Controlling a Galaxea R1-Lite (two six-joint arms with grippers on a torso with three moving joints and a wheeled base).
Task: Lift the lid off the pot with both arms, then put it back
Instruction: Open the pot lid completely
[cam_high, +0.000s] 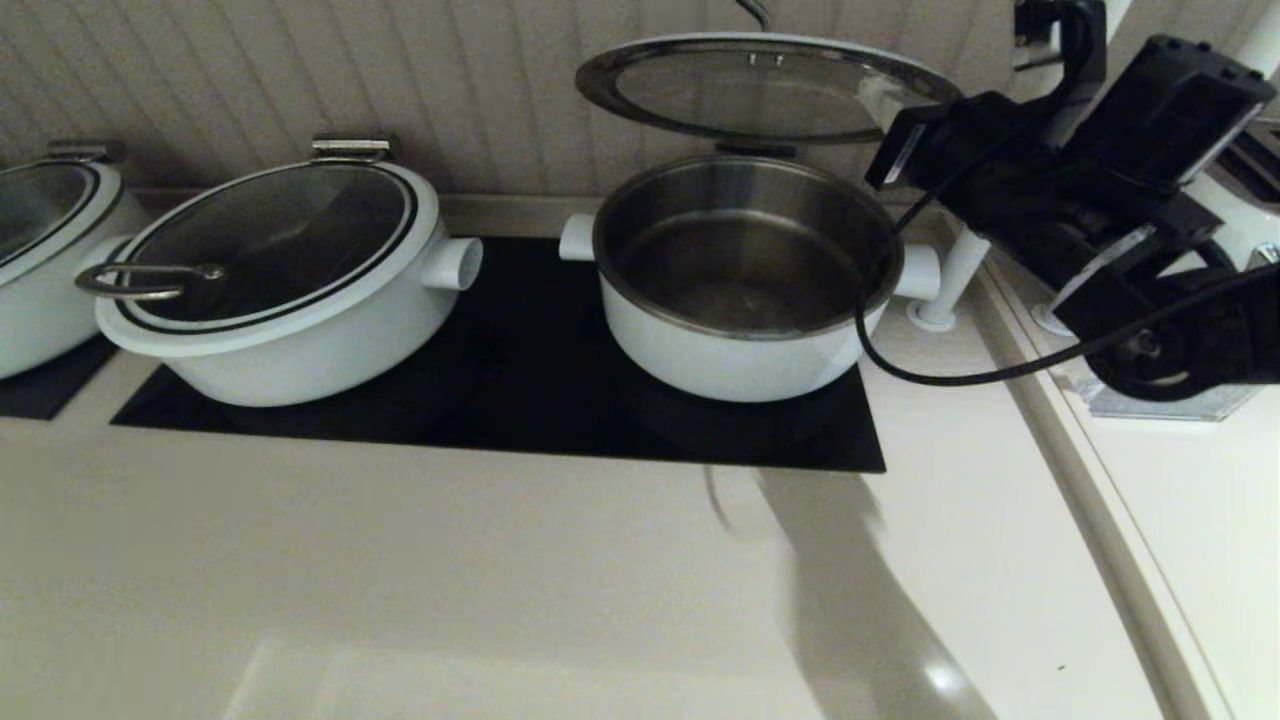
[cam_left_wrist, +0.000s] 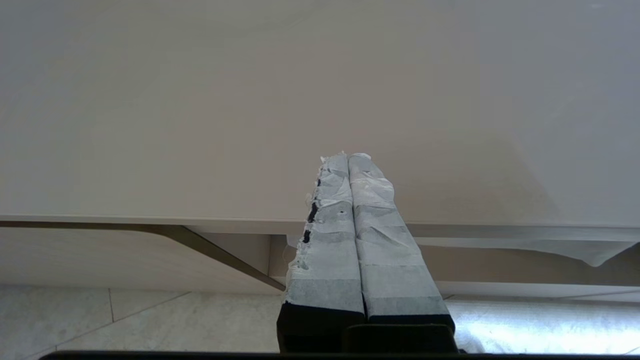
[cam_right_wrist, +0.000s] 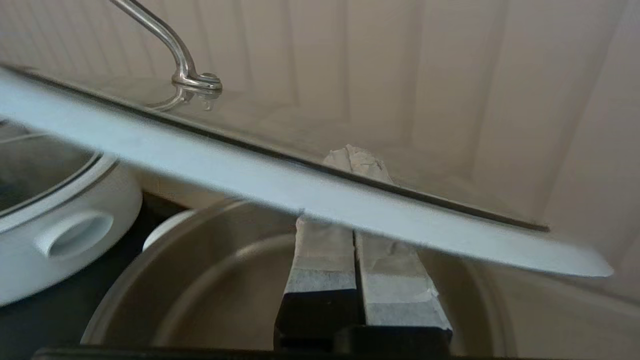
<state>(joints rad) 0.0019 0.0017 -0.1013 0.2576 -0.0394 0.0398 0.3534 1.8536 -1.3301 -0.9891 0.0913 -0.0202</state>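
Head view above pot (cam_high: 745, 290), right wrist close under lid (cam_right_wrist: 300, 190)

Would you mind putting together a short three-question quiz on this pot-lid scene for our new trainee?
1. True or false: the lid rests closed on the pot.
2. Where are the right gripper's fingers?
A. Clamped on the lid's handle
B. Pressed together beneath the lid's rim
C. Inside the wider pot
3. Fill in the blank: the left gripper, away from the pots, has its fingers ____.

Key
1. False: the lid is raised, tilted above the open pot.
2. B
3. shut
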